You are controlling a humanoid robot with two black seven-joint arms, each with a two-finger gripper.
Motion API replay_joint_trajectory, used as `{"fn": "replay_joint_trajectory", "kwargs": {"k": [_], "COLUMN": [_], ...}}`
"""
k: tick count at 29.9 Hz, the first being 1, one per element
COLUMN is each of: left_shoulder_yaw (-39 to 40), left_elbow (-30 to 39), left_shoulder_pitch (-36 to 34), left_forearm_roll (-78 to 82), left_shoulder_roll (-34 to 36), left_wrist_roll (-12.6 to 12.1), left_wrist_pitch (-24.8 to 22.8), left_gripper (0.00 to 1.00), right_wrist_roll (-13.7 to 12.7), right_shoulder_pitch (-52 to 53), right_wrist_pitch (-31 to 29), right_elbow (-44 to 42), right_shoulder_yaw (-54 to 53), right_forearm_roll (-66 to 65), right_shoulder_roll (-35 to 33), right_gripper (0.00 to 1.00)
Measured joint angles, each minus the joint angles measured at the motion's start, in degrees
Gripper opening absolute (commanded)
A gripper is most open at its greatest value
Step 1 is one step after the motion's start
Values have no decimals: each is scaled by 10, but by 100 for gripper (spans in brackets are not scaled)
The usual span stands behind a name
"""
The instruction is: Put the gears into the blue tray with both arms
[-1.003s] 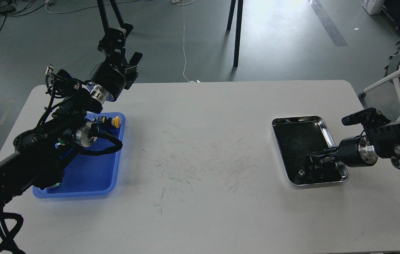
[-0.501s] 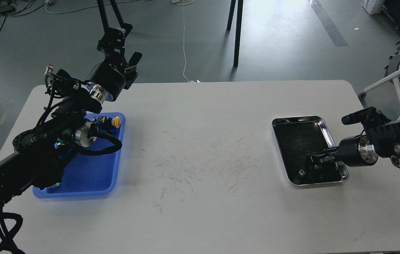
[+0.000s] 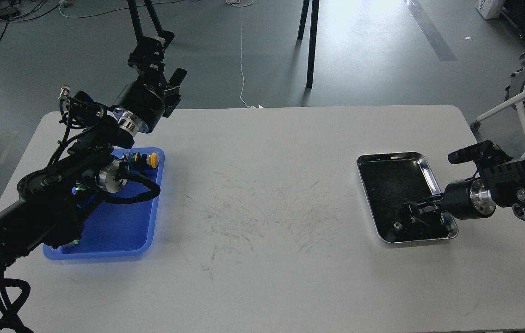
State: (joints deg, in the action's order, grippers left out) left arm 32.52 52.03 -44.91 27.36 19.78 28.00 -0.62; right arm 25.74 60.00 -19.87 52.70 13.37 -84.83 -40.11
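The wide white scuffed rectangular table [image 3: 262, 185] served as the landmark. Over its left half the black jointed left arm [image 3: 58, 185] rose from the near left corner, bent above the flat bright-blue plastic tray [image 3: 123, 231], and pointed up past the table's far edge; its left gripper [image 3: 156, 51] was raised above the floor beyond that edge, fingers too dark and end-on to tell apart, so their spread could not be told. On the table's right side the black right arm [image 3: 512, 185] reached in level from the right edge, wrist low, its right gripper [image 3: 410, 219] dipped into the near end of the shiny steel tray with dark bottom [image 3: 431, 178]; its opening could not be told. A tiny silver ring-shaped piece [image 3: 397, 225] lay there just beside the fingertips.
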Motion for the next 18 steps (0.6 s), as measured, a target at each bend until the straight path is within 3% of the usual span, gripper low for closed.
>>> {"fn": "replay_joint_trajectory", "kwargs": {"k": [7,12,18], "left_shoulder_yaw": [-1,-1,-1], "left_elbow": [0,0,0], "left_shoulder_pitch": [0,0,0], "left_forearm_roll": [1,2,2], "left_shoulder_roll": [-1,-1,-1], "left_wrist_roll": [0,0,0], "left_wrist_pitch": [1,1,1], "left_gripper": [98,98,98], "right_wrist_roll": [4,4,4], "right_shoulder_pitch": [20,24,22], "right_wrist_pitch": [-12,-16,-16], "right_elbow": [3,3,1], "right_shoulder_yaw": [-1,-2,-4], "right_forearm_roll": [3,3,3], "right_shoulder_roll": [-5,-8,-6], "right_gripper": [15,41,45]}}
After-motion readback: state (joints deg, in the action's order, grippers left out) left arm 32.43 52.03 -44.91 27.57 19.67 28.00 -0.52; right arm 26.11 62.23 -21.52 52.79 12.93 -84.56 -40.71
